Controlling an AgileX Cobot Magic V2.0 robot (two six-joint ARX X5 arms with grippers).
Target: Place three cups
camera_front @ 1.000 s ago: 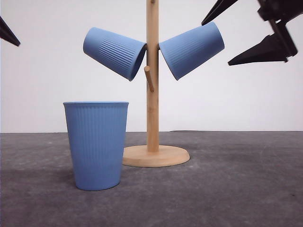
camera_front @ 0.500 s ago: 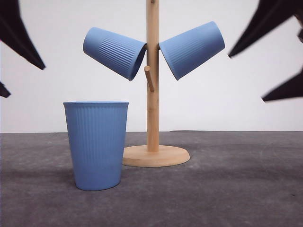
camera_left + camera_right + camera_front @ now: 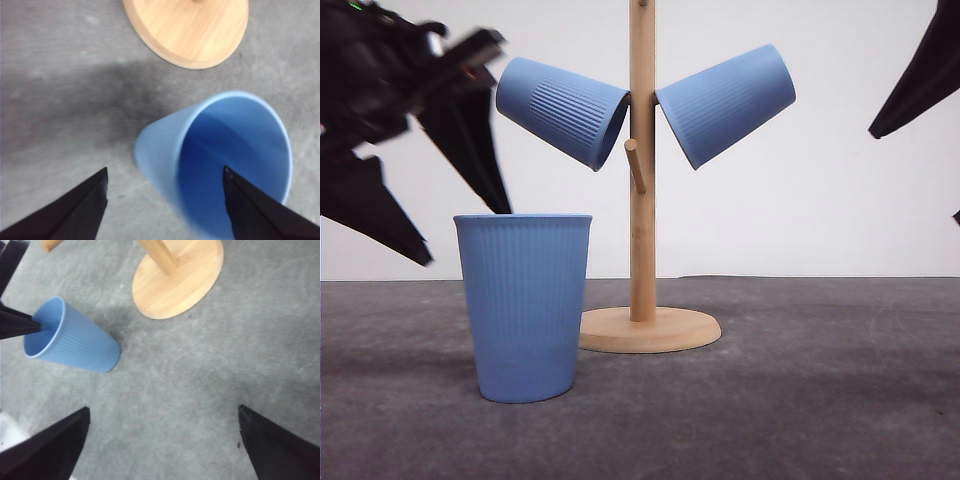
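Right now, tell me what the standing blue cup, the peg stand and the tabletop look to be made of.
Standing cup: likely plastic or a plastic-like composite; matte blue, fine moulded vertical ribs, no shine.
Peg stand: wood, pale and smooth, with grain showing on its round base.
Tabletop: grey, dull and mottled, perhaps felt or a mat; the look leaves it open.

Support surface: dark grey, matte, slightly mottled tabletop [image 3: 820,400], running back to a plain white wall. Resting directly on it: one upright matte blue ribbed tapered tumbler [image 3: 524,305], mouth up, and the round flat light-wood base of a peg stand [image 3: 655,329]. Tumbler stands just beside and in front of the base.
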